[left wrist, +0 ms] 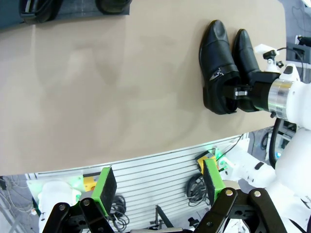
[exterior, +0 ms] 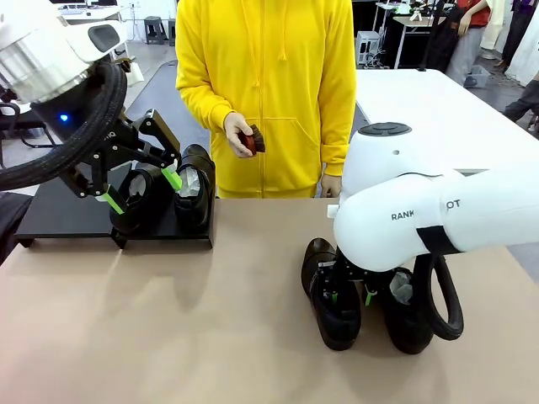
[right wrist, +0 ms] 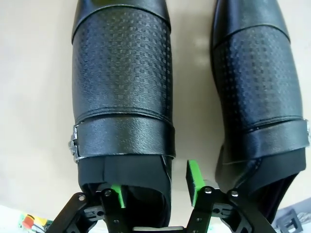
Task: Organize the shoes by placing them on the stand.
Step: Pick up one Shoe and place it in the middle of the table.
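Observation:
Two glossy black shoes (exterior: pixel 135 202) (exterior: pixel 195 189) stand side by side at the right end of the low black stand (exterior: pixel 59 217). My left gripper (exterior: pixel 141 190) hangs open in the air just in front of them, holding nothing; its green pads (left wrist: pixel 107 187) are spread wide. Two more shoes (exterior: pixel 333 311) (exterior: pixel 410 324) sit on the table at the near right. My right gripper (right wrist: pixel 155 187) is open and straddles the heel-side wall of the left shoe (right wrist: pixel 121 73), one pad inside the opening, the other between it and the second shoe (right wrist: pixel 257 73).
A person in a yellow hoodie stands at the far edge with a small brown brush (exterior: pixel 253 139) in one hand. The stand's left half is bare. Bare brown tabletop (exterior: pixel 210 320) lies between the stand and the near pair. A white table (exterior: pixel 438 101) stands behind.

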